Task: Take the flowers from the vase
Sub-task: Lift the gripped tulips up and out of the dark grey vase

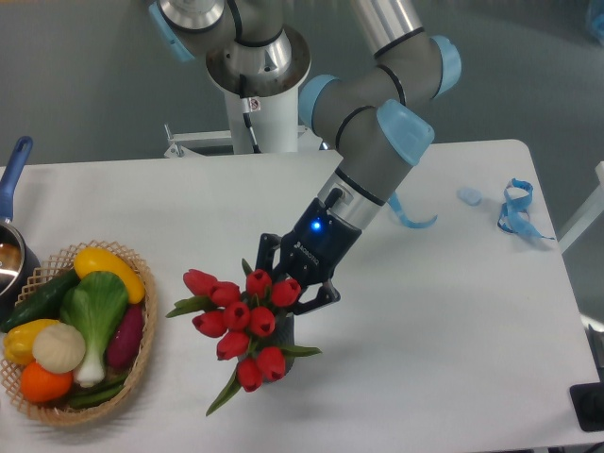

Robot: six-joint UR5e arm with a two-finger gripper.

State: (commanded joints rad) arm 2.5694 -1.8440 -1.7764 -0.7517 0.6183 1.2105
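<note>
Half the job, by my reckoning, is in hand: my jaws (288, 294) sit low behind the flowers (240, 316), right where the stems should run down, and the black fingers look drawn in around them, though the buds cover the contact and I cannot tell for certain that I have the stems clamped. What is left, as I judge it, is the lift itself, clear of the vase (280, 335), of which only a sliver of dark wall shows under the leaves, so I cannot say whether the stems are in its mouth or already out of it. The bunch stands near the middle of the worktop (453, 321), a little toward its front edge, well apart from the wicker basket (142, 354) of vegetables at the left. It is a tight cluster of about nine red tulip buds, tipped toward the camera and to the left, with long green leaves splaying out at the left side and down at the bottom. The spread of buds is much wider than the little vase beneath it.
</note>
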